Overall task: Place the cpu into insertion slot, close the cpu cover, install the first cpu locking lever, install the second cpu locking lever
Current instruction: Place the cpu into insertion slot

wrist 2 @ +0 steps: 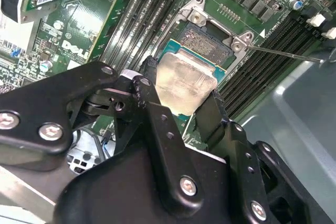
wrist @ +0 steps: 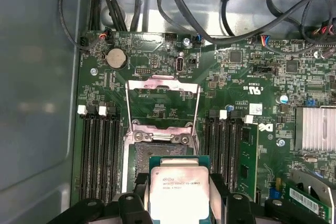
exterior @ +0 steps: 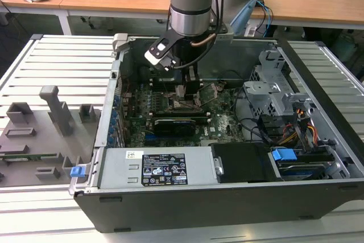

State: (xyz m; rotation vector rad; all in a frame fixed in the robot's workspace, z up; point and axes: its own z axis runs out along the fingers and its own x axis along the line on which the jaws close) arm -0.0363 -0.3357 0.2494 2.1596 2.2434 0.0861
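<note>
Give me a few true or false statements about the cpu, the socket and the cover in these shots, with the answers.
1. The tool grips the cpu between its fingers. True.
2. The cpu sits fully in the insertion slot. False: the tool holds it over the slot, and part of the slot's dark pin field lies bare.
3. The cpu cover is shut over the slot. False: it is swung open, away from the slot.
4. Memory slots run on both sides of the insertion slot. True.
</note>
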